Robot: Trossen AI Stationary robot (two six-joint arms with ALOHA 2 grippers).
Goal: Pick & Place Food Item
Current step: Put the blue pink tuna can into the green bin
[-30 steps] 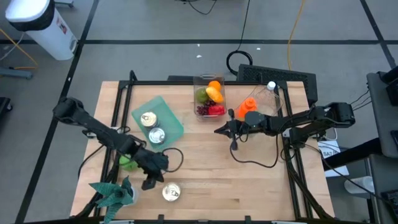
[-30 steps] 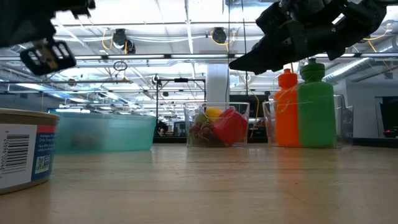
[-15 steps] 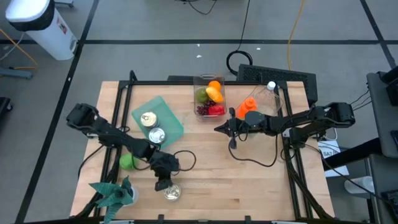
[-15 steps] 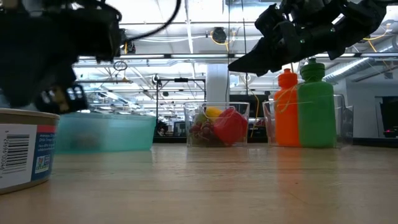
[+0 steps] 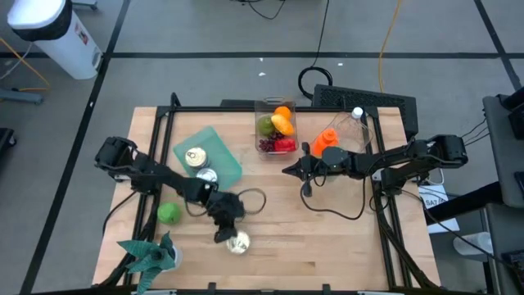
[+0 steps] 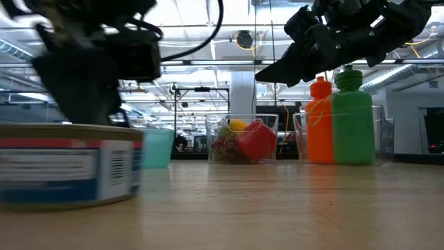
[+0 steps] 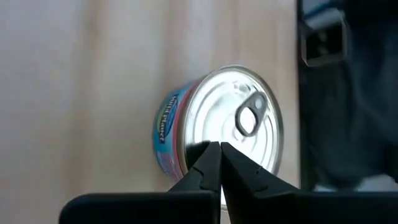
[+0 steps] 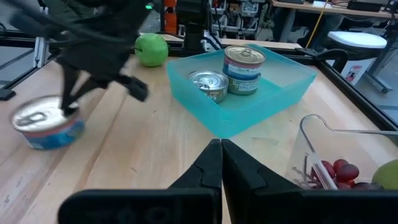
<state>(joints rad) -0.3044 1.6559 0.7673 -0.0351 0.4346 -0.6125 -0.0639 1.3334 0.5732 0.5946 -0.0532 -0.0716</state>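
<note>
Counter (image 5: 327,246), wooden; teal tray (image 5: 225,160), two cans held; loose can (image 5: 237,243) at front edge, upright, left tool (image 5: 221,236) fingers closed against its rim—to be opened and straddled before lifting; right tool (image 5: 288,171) closed, idle.

Silver-lidded can (image 5: 237,244) (blue and red label, pull tab up) stands upright on the wood, near the front edge
</note>
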